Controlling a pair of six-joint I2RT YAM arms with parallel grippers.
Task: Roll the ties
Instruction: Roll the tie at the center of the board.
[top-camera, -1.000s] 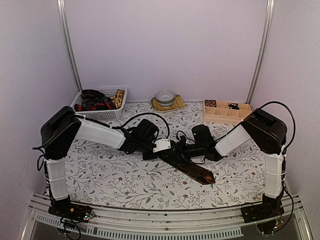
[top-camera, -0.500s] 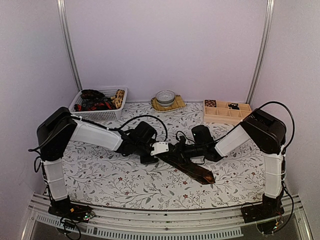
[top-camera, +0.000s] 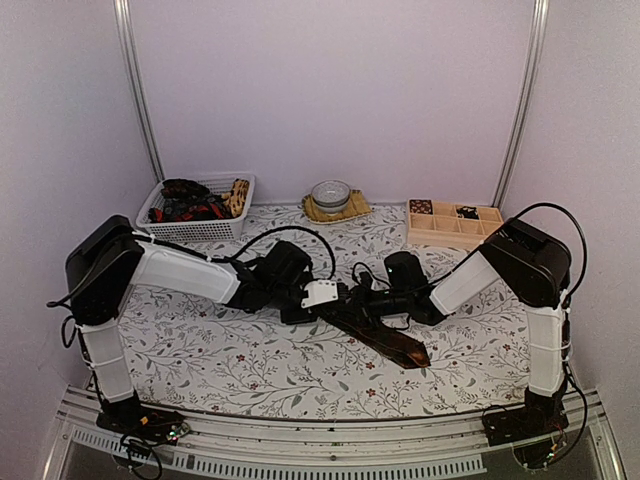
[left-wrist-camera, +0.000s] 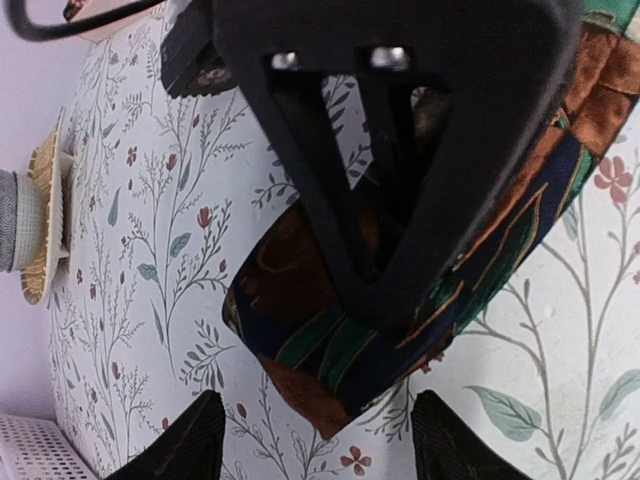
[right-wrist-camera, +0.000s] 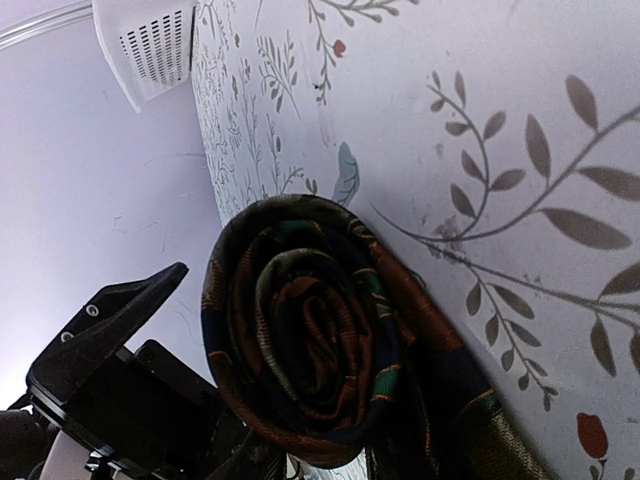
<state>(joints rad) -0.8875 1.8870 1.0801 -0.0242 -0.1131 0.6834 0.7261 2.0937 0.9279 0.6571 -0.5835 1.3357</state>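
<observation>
I see the patterned tie (top-camera: 395, 342) mid-table, 1 end wound into a roll (right-wrist-camera: 300, 340), its pointed tip lying flat toward me. My left gripper (left-wrist-camera: 315, 445) holds its fingers (left-wrist-camera: 190, 445) spread beside the roll. The right gripper (top-camera: 368, 300) is at the roll, but I cannot tell its grip.

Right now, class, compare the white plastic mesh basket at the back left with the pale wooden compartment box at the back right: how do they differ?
The white plastic mesh basket has perforated walls; the pale wooden compartment box has solid ones. The basket is one open space heaped with dark ties; the box is divided into small cells, most looking empty. Both stand at the back of the floral tablecloth.
</observation>
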